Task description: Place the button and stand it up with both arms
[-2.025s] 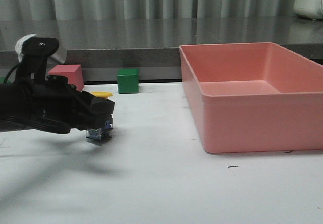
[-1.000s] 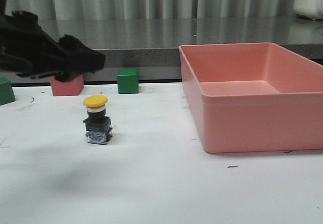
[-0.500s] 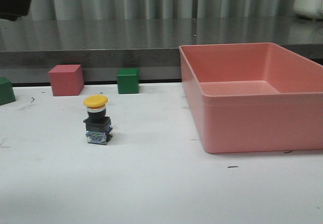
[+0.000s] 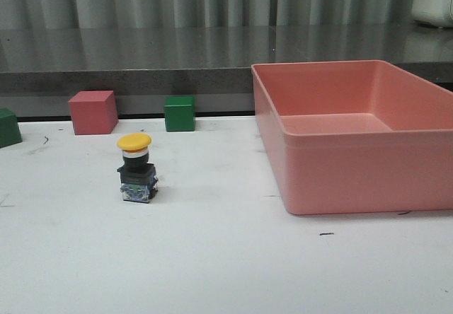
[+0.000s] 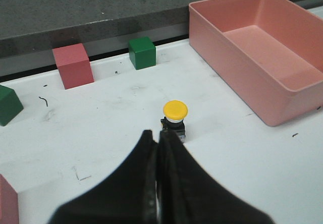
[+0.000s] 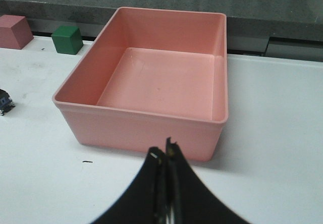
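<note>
Both pincers read closed and empty. I see the button (image 4: 136, 169) standing upright on the surface (image 4: 226, 257), cap up, long axis vertical, just ahead of the left pincer (image 5: 157, 143); the right pincer (image 6: 168, 153) faces the pink bin (image 6: 146, 118), well apart.

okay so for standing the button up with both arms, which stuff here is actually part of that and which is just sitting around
Part of the job:
- button, already upright on the table, yellow cap on top
- left gripper, jaws closed and empty
- right gripper, jaws closed and empty

Just lying about:
- pink bin, nothing in it
- pink cube
- green cube beside it
- second green cube at the left edge
</note>
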### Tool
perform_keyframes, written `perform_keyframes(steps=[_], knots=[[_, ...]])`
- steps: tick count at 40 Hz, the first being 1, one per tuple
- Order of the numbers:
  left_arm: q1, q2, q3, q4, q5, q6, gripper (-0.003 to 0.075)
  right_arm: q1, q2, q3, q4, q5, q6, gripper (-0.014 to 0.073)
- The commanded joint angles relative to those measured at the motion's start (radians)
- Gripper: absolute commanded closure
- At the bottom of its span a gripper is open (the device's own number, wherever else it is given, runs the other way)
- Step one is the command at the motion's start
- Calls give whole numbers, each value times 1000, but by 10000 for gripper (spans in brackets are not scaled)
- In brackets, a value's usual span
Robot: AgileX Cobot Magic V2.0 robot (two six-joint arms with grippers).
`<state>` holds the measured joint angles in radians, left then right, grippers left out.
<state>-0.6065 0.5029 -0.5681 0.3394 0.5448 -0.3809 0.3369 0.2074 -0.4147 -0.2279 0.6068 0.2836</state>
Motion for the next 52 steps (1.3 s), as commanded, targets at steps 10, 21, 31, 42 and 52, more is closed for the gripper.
perform_keyframes(steps=[10, 21, 31, 42, 52], knots=[[-8, -135, -27, 0, -41, -6, 740, -4, 9, -24, -27, -81, -3, 664], [-8, -135, -27, 0, -41, -6, 740, -4, 9, -24, -27, -81, -3, 664], [-8, -135, -27, 0, -41, -6, 740, -4, 9, -24, -27, -81, -3, 664], [8, -139, -19, -212, -105, 303, 740, -4, 9, -24, -27, -81, -3, 664], [167, -215, 65, -255, -176, 322, 741, -4, 9, -24, -27, -81, -3, 664]])
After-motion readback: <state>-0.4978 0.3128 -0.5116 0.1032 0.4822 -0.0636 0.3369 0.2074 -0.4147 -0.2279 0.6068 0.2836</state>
